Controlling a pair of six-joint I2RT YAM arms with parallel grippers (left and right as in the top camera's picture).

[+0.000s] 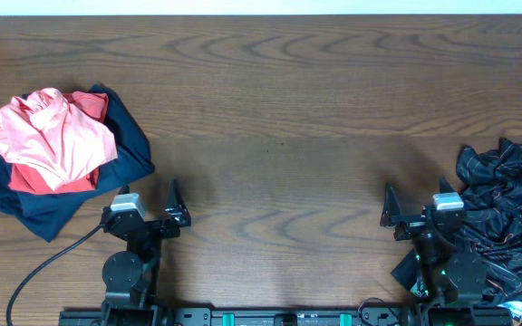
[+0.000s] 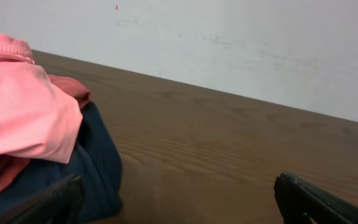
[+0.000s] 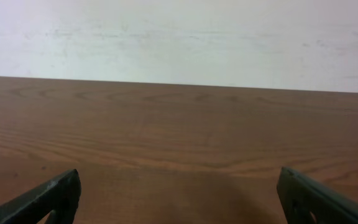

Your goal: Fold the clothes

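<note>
A black patterned jersey lies crumpled in a heap immediately to the right of the right gripper, running alongside that arm with no clear long axis. This arm is much the nearer. The left gripper sits beside a pile of pink, red and navy clothes. Both grippers are spread wide and hold nothing. Ahead is a bare brown wooden table, then a white wall.

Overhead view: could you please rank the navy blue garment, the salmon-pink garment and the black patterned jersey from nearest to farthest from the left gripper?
From the left gripper:
1. Navy blue garment, just beside it on the left.
2. Salmon-pink garment, piled on the navy one, farther left.
3. Black patterned jersey, far across on the right side.
</note>
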